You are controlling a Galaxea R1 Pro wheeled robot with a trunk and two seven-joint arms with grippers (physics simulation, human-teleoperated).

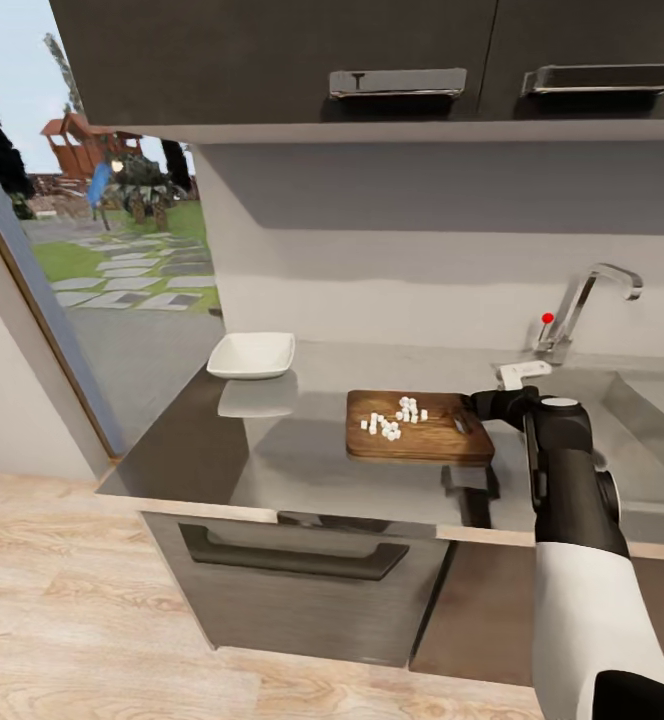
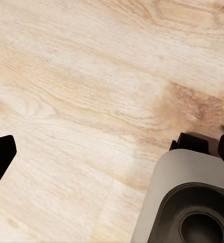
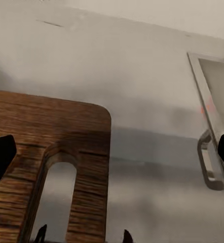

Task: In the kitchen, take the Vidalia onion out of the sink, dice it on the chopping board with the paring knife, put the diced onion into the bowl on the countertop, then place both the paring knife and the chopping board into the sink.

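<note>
Dark brown wooden chopping board (image 1: 419, 438) is lying on the grey steel worktop (image 1: 272, 450), carrying small white onion dice (image 1: 396, 417). The right end effector (image 1: 484, 405) is hovering at the board's slotted end, jaws spread open. A shallow white squarish bowl (image 1: 252, 355) is sitting well apart. The left end effector (image 2: 112, 152) is hanging open above the pale wooden floor (image 2: 91, 76).

One chopping board (image 1: 420, 427), one bowl (image 1: 252, 356), one sink (image 1: 652, 440), many onion dice (image 1: 396, 418).

head view high, facing countertop (image 1: 302, 450); right wrist close over chopping board (image 3: 51, 136).
</note>
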